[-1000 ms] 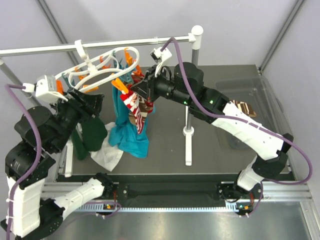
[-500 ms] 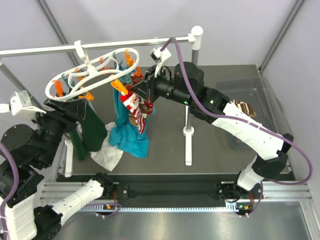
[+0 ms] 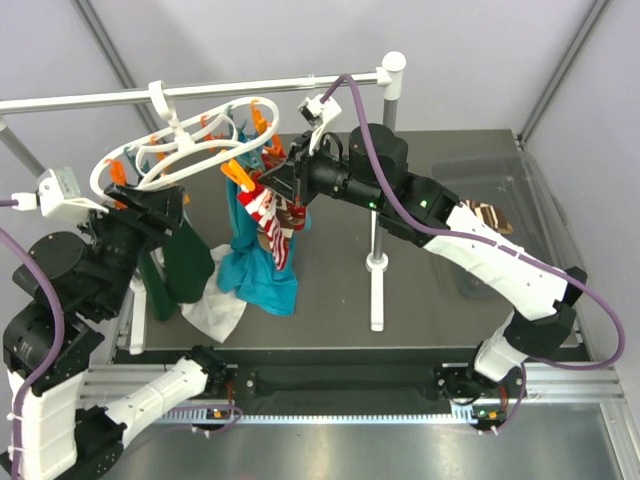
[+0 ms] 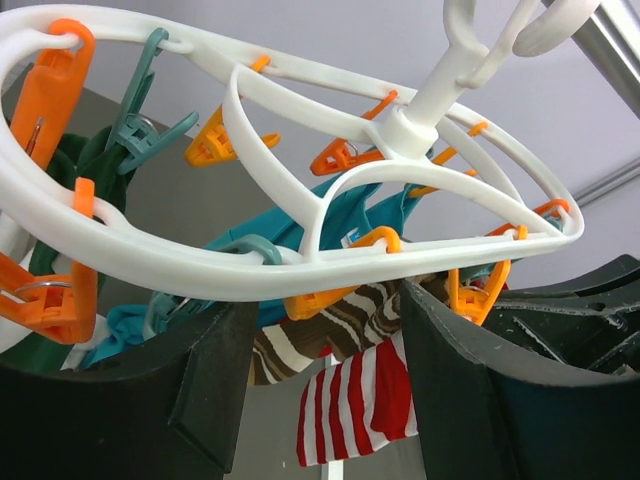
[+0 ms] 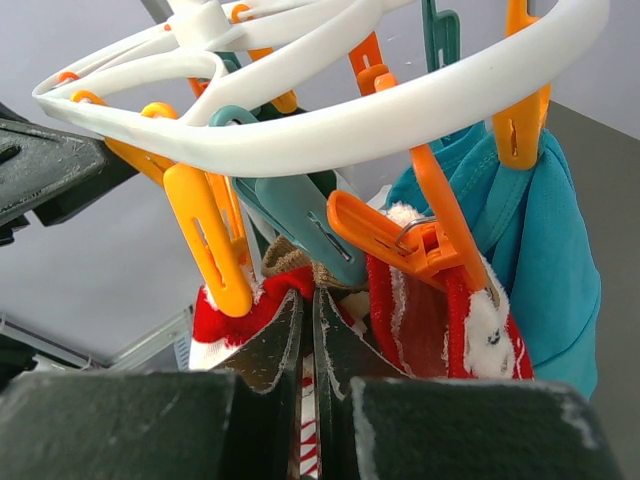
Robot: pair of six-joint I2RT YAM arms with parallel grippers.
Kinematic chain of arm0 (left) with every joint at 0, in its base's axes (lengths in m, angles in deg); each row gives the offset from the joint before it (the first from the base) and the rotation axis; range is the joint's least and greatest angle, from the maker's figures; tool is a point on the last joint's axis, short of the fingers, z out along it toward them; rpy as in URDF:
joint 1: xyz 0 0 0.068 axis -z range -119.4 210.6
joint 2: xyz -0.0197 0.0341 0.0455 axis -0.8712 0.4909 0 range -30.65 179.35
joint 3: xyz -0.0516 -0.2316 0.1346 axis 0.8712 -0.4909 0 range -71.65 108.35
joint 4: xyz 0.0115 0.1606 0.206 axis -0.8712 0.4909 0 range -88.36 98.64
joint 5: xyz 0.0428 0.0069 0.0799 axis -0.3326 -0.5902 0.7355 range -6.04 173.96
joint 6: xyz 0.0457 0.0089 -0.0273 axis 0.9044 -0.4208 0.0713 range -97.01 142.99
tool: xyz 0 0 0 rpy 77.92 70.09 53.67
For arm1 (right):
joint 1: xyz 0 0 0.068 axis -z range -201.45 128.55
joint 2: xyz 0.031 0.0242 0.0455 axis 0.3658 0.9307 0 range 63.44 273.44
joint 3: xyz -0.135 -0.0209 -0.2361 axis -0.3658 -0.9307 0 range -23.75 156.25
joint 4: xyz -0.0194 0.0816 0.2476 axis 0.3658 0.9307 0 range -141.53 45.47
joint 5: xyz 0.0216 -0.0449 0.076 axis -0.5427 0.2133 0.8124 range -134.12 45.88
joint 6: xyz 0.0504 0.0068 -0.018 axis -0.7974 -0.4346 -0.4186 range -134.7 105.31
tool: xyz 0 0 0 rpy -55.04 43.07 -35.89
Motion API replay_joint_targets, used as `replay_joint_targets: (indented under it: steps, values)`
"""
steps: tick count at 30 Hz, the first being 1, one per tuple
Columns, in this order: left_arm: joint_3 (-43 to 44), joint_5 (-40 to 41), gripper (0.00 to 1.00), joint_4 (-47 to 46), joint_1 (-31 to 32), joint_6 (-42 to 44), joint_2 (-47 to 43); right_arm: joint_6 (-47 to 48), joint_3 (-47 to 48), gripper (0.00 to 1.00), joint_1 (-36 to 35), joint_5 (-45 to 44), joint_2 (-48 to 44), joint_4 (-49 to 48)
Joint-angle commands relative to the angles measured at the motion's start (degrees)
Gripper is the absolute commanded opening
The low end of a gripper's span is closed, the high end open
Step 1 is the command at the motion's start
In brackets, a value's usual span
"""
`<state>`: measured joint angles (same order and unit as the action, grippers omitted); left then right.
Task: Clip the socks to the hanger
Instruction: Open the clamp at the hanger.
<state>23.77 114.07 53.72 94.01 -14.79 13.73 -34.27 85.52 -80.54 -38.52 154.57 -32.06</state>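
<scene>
The white oval hanger (image 3: pixel 190 150) hangs by its hook from the rail, with orange and teal pegs around it. A red striped sock (image 3: pixel 268 215) and a brown striped sock hang bunched under its right end. My right gripper (image 3: pixel 287 192) is shut on the red sock's top edge (image 5: pixel 285 285), just below a teal peg (image 5: pixel 310 235) and an orange peg (image 5: pixel 205 245); another red sock (image 5: pixel 480 320) hangs in an orange peg. My left gripper (image 3: pixel 168 205) is open and empty under the hanger's left end; its view shows the ring (image 4: pixel 300 245), brown sock (image 4: pixel 340 325) and red sock (image 4: pixel 360 405).
The long white rail (image 3: pixel 80 100) and its upright post (image 3: pixel 378 200) cross the table. A teal garment (image 3: pixel 255 265), a dark green cloth (image 3: pixel 180 260) and a white cloth (image 3: pixel 215 305) hang or lie below the hanger. Another brown striped sock (image 3: pixel 492 216) lies behind my right arm.
My left arm drew back to the left away from the hanger, then came a little back. The hanger's left end swung and settled. My right gripper stayed on the red sock.
</scene>
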Motion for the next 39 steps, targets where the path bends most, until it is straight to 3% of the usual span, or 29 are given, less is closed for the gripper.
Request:
replay_joint_targets:
  steps: [1, 11, 17, 21, 22, 28, 31, 32, 33, 35, 39]
  values:
    - [-0.93, 1.35, 0.63, -4.70, 0.08, 1.13, 0.79, -0.47, 1.03, 0.00, 0.47, 0.90, -1.57, -2.23]
    - [-3.31, 5.05, 0.62, -7.60, 0.08, 1.92, 1.23, -0.73, -0.11, 0.00, 0.47, 0.81, -2.36, -3.03]
    - [-4.19, 5.22, 0.53, -9.88, 0.08, 2.97, 0.88, -0.64, -0.47, 0.00, 0.47, 0.81, -2.36, -3.20]
    - [-4.01, 4.61, 0.35, -10.41, 0.08, 3.68, 1.06, -0.64, -0.73, 0.01, 0.47, 0.81, -2.36, -3.12]
    - [-4.01, 4.43, 0.27, -10.59, 0.08, 3.94, 0.97, -0.47, -0.73, 0.02, 0.47, 0.81, -2.36, -3.03]
    - [-4.01, 3.56, 0.04, -10.15, -0.01, 4.12, -0.08, 0.59, -1.08, 0.11, 0.47, 0.37, -3.50, -1.01]
    - [-4.10, 2.77, 0.00, -9.80, 0.08, 4.03, -0.78, 1.47, -1.52, 0.19, 0.47, 0.28, -4.56, 0.48]
    - [-4.19, 2.59, 0.00, -9.80, 0.08, 4.03, -1.05, 1.82, -1.52, 0.25, 0.47, 0.28, -4.73, 1.10]
    - [-4.01, 2.24, 0.00, -9.45, 0.08, 4.12, -1.14, 2.78, -1.52, 0.39, 0.38, 0.28, -5.17, 3.10]
    - [-3.84, 2.06, 0.00, -8.84, 0.08, 4.20, -1.14, 3.75, -1.17, 0.56, 0.47, 1.68, -5.88, 5.66]
    - [-3.75, 1.71, 0.00, -8.57, 0.08, 4.73, -1.23, 8.22, -4.66, 0.70, 0.38, 3.89, -11.04, 12.08]
